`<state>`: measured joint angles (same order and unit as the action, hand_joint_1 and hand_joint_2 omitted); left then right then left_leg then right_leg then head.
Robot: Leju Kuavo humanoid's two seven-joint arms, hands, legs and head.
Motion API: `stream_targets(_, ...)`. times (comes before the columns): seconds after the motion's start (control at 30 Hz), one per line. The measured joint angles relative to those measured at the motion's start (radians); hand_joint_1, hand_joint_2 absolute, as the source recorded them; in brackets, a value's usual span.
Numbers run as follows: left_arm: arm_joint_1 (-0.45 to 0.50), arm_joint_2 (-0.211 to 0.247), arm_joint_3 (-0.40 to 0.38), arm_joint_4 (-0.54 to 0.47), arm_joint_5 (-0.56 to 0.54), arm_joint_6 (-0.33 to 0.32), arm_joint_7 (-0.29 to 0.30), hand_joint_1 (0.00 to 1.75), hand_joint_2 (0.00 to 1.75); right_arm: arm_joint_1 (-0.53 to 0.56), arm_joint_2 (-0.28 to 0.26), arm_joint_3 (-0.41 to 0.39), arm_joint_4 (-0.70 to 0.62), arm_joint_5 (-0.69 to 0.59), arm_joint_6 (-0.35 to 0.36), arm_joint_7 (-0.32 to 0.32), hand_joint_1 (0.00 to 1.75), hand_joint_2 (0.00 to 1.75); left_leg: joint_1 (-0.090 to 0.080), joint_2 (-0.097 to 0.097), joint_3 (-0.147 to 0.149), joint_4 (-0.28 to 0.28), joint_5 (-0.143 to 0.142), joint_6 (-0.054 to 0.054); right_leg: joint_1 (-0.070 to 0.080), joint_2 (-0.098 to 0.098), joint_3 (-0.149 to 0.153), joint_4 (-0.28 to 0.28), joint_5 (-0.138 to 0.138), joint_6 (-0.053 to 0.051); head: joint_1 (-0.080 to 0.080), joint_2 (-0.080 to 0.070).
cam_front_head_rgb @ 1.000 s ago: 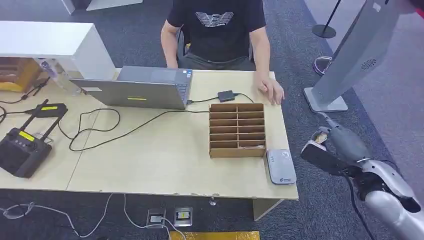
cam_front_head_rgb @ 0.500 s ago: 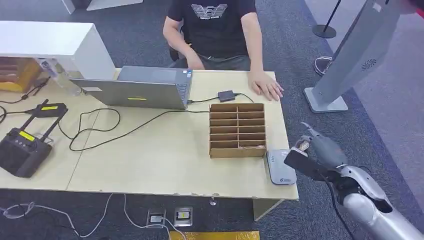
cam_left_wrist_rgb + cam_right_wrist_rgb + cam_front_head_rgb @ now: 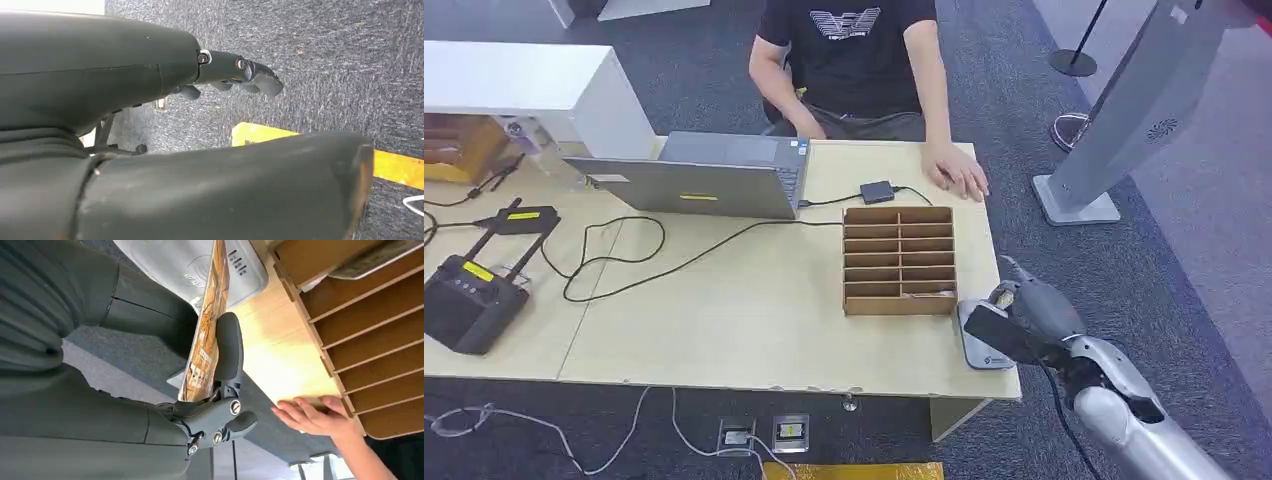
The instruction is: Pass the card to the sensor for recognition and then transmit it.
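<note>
My right hand (image 3: 1022,315) hovers over the grey card sensor (image 3: 981,342) at the table's front right corner. It pinches an orange patterned card (image 3: 207,330) between thumb and fingers; in the right wrist view the card stands edge-on just above the sensor (image 3: 190,265). In the head view the dark wrist camera mount overlaps the sensor. My left hand (image 3: 235,75) hangs over the carpet with fingers loosely curled, holding nothing.
A cardboard slot organizer (image 3: 898,259) stands just left of the sensor. A person sits behind the table with a hand (image 3: 957,175) resting near its far right edge. A laptop (image 3: 699,180), cables and a black controller (image 3: 469,295) lie to the left. A grey kiosk stand (image 3: 1124,120) rises at right.
My right hand has moved left with the card, from beside the table to over the sensor. The person's hand has shifted slightly on the table.
</note>
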<state>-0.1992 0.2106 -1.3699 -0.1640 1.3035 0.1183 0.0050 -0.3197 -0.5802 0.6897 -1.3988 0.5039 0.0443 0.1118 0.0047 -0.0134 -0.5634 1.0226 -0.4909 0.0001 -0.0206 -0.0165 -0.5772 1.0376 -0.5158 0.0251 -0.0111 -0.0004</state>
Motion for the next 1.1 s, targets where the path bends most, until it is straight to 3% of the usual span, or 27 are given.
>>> stream_targets(0.47, 0.0, -0.007, 0.001, -0.002, 0.005, -0.008, 0.027, 0.0, 0.0, -0.019, 0.082, 0.003, 0.131, 0.018, 0.015, -0.038, 1.75, 1.75, 0.0, 0.0, 0.0, 0.0, 0.0, 0.0, 0.0, 0.0, 0.0, 0.0, 0.0, 0.0, 0.0, 0.0)
stream_targets(1.1, 0.0, -0.008, 0.017, -0.002, 0.005, 0.007, 0.029, 0.0, 0.0, -0.057, 0.117, -0.012, 0.236, 0.035, 0.018, -0.061, 1.75, 1.75, 0.0, 0.0, 0.002, 0.0, 0.0, 0.0, 0.0, 0.001, 0.001, 0.0, 0.0, 0.0, 0.0, 0.0)
